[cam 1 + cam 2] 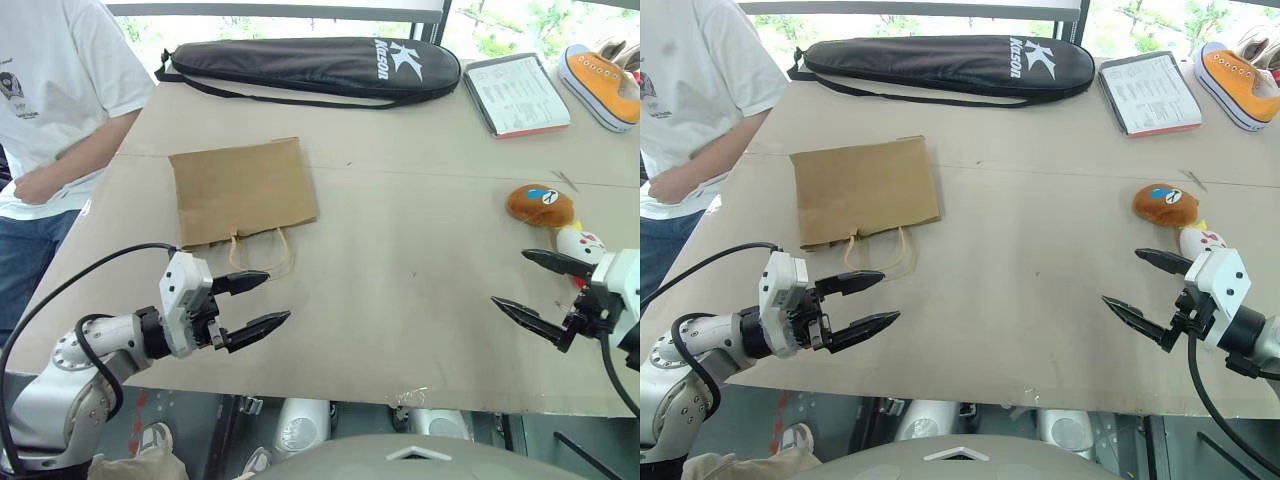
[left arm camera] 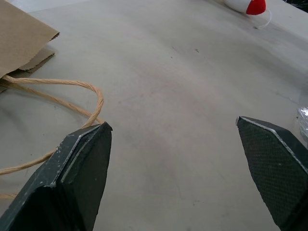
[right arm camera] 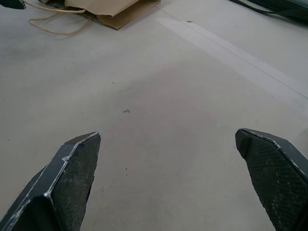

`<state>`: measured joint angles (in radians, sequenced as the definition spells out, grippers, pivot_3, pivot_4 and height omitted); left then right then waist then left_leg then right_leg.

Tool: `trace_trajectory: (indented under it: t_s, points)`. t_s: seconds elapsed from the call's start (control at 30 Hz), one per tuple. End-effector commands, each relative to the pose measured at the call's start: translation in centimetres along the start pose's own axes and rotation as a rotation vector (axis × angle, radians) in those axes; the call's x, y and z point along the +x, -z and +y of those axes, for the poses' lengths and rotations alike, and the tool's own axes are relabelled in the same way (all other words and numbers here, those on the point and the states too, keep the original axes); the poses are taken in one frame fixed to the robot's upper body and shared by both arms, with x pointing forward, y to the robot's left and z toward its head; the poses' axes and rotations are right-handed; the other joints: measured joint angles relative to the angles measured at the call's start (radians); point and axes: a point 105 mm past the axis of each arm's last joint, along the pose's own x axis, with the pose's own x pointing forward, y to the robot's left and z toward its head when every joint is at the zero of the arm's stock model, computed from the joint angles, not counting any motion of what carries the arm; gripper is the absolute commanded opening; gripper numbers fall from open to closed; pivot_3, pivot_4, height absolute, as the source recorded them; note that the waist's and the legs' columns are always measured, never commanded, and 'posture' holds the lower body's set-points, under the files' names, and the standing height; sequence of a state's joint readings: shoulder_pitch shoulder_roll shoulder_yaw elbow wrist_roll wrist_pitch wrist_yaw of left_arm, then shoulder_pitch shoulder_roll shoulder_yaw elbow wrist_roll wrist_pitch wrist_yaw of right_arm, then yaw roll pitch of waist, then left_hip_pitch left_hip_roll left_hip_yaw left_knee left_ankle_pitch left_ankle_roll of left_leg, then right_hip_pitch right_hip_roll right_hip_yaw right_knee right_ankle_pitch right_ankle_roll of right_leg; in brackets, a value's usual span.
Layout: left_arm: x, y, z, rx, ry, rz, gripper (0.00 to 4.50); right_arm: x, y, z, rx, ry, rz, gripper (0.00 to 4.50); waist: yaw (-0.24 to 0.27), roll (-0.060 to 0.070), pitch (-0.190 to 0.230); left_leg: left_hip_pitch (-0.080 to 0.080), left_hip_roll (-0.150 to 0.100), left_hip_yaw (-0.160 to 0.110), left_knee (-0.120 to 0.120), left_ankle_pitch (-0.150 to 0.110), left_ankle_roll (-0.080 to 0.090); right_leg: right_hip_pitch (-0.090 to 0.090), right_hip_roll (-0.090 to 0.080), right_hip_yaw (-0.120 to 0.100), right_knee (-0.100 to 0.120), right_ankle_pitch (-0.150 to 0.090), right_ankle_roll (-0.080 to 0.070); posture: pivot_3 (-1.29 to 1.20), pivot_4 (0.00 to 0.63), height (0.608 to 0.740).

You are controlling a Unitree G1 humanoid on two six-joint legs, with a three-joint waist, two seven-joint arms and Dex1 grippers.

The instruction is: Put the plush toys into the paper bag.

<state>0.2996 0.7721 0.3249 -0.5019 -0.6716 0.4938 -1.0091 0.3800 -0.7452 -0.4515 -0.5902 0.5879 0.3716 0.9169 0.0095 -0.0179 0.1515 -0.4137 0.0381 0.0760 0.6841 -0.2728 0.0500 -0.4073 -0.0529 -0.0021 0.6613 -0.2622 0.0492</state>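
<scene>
Head views, tabletop: I see a flat, matte beige board with a faint seam running left to right across its far half.
Head views, paper bag: brown kraft paper, lying flat left of centre, its two twisted loop handles trailing toward the near edge.
Head views, brown plush toy: a rounded, fuzzy mound with a white-and-blue patch, on the right side, well apart from the bag.
Head views, white plush toy: egg-shaped, smooth-looking, with yellow bits, just nearer than the brown one and touching or nearly touching it; I cannot tell which.
Head views, left pincer: two black tapered fingers spread wide, holding nothing, hovering just near of the bag handles.
Head views, right pincer: fingers also spread wide and empty, beside the white toy on its near-left side.
Head views, far edge: a long black racket case of woven fabric with white lettering, a clipboard-like printed sheet, and an orange canvas sneaker with a white sole.
Head views, left side: a person in a white T-shirt stands at the tabletop's edge.
Left wrist view: my left pincer's fingers are textured black wedges standing far apart; a loop of twisted paper cord lies beside one, and the bag's creased mouth sits past it. Far off, the white toy's red base shows.
Right wrist view: my right pincer's fingers are likewise far apart over bare board; the bag and its handles lie in the distance.
</scene>
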Motion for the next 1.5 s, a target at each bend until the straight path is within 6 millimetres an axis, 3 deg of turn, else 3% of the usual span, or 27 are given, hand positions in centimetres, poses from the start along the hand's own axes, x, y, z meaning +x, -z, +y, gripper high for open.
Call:
trace_trajectory:
  t_s: [0.03,0.27,0.47,0.57,0.73,0.87,1.0,1.17,1.3,1.43,1.5]
  points:
    - [0.2,-1.3,0.3,0.050,-0.016,-0.040,4.49,-0.3,-1.6,0.1,-0.036,0.011,-0.058,4.44,0.002,0.000,0.000,0.000,0.000,0.000,0.000,0.000,0.000,0.000,0.000,0.000,0.000,0.000,0.000,0.00,0.150,0.740]
    - [-1.6,-2.9,4.4,0.216,-0.120,-0.030,4.49,2.0,-3.7,3.7,-0.003,-0.160,-0.191,4.44,-0.001,0.000,0.000,0.000,0.000,0.000,0.000,0.000,0.000,0.000,0.002,0.000,0.000,0.001,0.002,0.00,0.150,0.740]
    - [-3.5,-3.1,5.8,0.374,-0.088,0.048,4.49,2.9,-4.6,5.7,-0.014,-0.263,-0.213,4.44,0.003,0.000,0.000,0.000,0.000,0.001,0.000,0.000,0.000,0.000,0.001,0.000,-0.001,0.001,0.002,0.00,0.150,0.740]
    - [-4.1,-2.2,4.7,0.404,0.010,0.100,4.49,3.1,-4.4,6.0,-0.017,-0.280,-0.208,4.44,0.003,0.000,0.000,0.000,0.000,0.001,0.000,0.000,0.000,0.000,0.001,0.000,-0.001,0.001,0.002,0.00,0.150,0.740]
    - [-5.8,0.2,1.3,0.216,0.195,0.193,4.49,3.2,-4.0,6.1,-0.010,-0.285,-0.203,4.44,-0.005,-0.001,0.000,0.000,0.001,0.002,0.000,0.000,0.000,-0.001,0.000,0.000,-0.001,0.001,0.002,0.00,0.150,0.740]
    - [-5.8,-1.2,3.4,0.328,0.047,0.119,4.49,3.3,-4.0,6.1,-0.009,-0.286,-0.206,4.44,0.008,-0.001,-0.001,0.000,0.001,0.000,0.000,0.000,0.000,0.000,0.000,-0.002,0.000,-0.001,-0.001,0.00,0.150,0.740]
    - [-5.7,-2.1,5.7,0.585,-0.060,0.116,4.49,3.6,-4.3,6.2,-0.007,-0.297,-0.224,4.44,0.005,-0.003,-0.002,0.000,0.000,0.000,0.001,0.000,0.000,0.001,0.000,-0.002,0.000,-0.001,-0.001,0.00,0.150,0.740]
    - [-5.1,-1.9,7.0,0.695,-0.070,0.142,4.49,3.7,-4.6,6.1,-0.014,-0.297,-0.225,4.44,0.001,-0.003,-0.002,0.000,0.000,0.001,0.001,0.000,0.001,0.000,0.000,-0.001,0.000,0.001,0.002,0.00,0.150,0.740]
    - [-3.3,-2.0,8.5,0.770,-0.106,0.135,4.49,3.8,-4.8,6.2,-0.018,-0.290,-0.225,4.44,0.007,-0.003,-0.002,0.000,0.000,0.001,0.001,-0.001,0.001,0.000,0.000,-0.001,0.000,0.001,0.002,0.00,0.150,0.740]
    - [-1.5,-2.0,9.0,0.812,-0.075,0.132,3.33,3.8,-5.0,6.3,-0.016,-0.279,-0.231,4.50,0.006,-0.003,-0.003,0.000,0.000,0.002,0.002,-0.001,0.002,0.000,0.000,-0.001,0.000,0.001,0.002,0.00,0.150,0.740]
    - [-0.9,-2.2,9.3,0.823,-0.065,0.120,2.15,3.9,-5.0,6.3,-0.013,-0.274,-0.230,4.50,0.002,-0.003,-0.003,-0.001,0.000,0.002,0.002,-0.001,0.002,0.000,0.000,-0.001,0.000,0.001,0.002,0.00,0.150,0.740]
